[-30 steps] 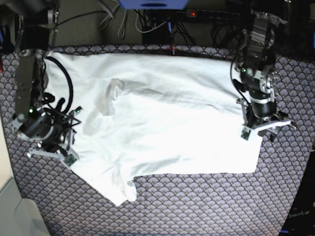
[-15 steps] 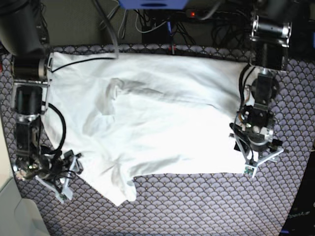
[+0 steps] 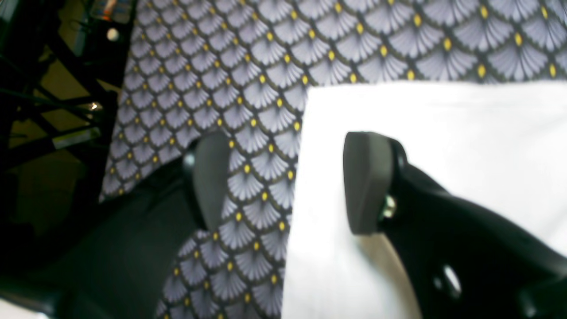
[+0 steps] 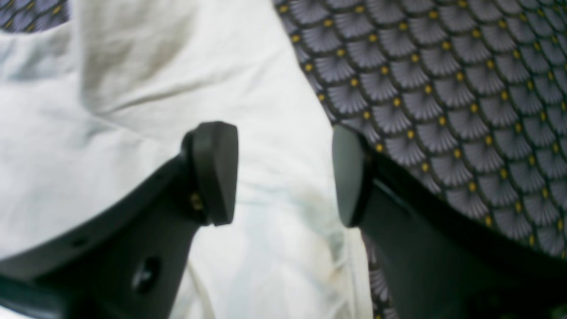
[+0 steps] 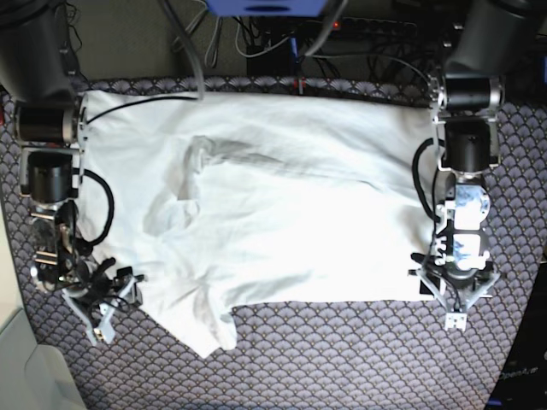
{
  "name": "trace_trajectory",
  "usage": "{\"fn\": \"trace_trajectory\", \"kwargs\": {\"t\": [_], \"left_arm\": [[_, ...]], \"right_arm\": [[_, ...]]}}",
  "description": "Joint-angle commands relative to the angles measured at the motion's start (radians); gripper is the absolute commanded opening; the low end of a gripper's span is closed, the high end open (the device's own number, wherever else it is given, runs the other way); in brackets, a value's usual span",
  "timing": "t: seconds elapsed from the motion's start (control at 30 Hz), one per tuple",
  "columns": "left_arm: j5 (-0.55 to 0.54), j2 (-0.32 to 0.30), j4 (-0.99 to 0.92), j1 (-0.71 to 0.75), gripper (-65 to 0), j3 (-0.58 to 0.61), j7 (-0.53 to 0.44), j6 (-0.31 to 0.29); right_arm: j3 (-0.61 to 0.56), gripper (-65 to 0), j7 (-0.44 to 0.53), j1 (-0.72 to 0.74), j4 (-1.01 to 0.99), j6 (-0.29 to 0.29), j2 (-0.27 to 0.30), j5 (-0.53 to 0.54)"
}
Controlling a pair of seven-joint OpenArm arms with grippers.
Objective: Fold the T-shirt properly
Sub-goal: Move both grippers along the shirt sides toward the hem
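The white T-shirt [image 5: 282, 222] lies spread and wrinkled on the patterned cloth, with one sleeve hanging toward the near edge. My left gripper [image 5: 451, 301] hovers over its near right corner. In the left wrist view the left gripper [image 3: 288, 181] is open, and the T-shirt [image 3: 443, 133] edge runs between its fingers. My right gripper [image 5: 108, 303] is at the shirt's near left side. The right wrist view shows the right gripper [image 4: 283, 175] open above the T-shirt [image 4: 133, 110], one finger [image 4: 350, 177] at the hem. Neither holds anything.
The fan-patterned tablecloth [image 5: 342, 359] covers the whole table. Cables and a power strip [image 5: 367, 26] run along the back edge. A white surface [image 5: 26, 367] sits past the near left corner. A dark frame [image 3: 53, 133] lies beyond the table's side.
Both arms have swung toward the near side of the shirt, now over its lower corners. Both grippers have opened wider. The shirt has not moved.
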Motion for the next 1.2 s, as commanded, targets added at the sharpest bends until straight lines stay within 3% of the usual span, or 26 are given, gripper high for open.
{"fn": "trace_trajectory", "kwargs": {"t": [0.0,0.27,0.43,0.73,1.17], "left_arm": [[0.005,-0.006,0.002,-0.033,-25.2,0.000,-0.040,0.007],[0.002,-0.004,-0.142,-0.038,-25.3,-0.002,-0.198,0.006],[0.000,-0.004,-0.170,-0.038,-25.4,-0.011,-0.218,0.007],[-0.121,-0.012,-0.165,-0.041,-25.3,-0.097,-0.217,0.007],[-0.125,-0.004,-0.173,-0.041,-25.2,-0.098,-0.218,0.007]], "right_arm": [[0.003,-30.5,0.035,0.027,0.014,-0.028,0.020,0.008],[0.003,-30.6,0.222,0.026,-0.193,-0.049,0.030,0.008],[0.003,-30.6,0.331,0.053,-0.345,-0.049,0.031,0.008],[-0.074,-30.6,0.376,0.073,-0.354,-0.049,0.042,0.008],[-0.074,-31.8,0.373,0.029,-0.362,-0.049,0.031,0.008]]}}
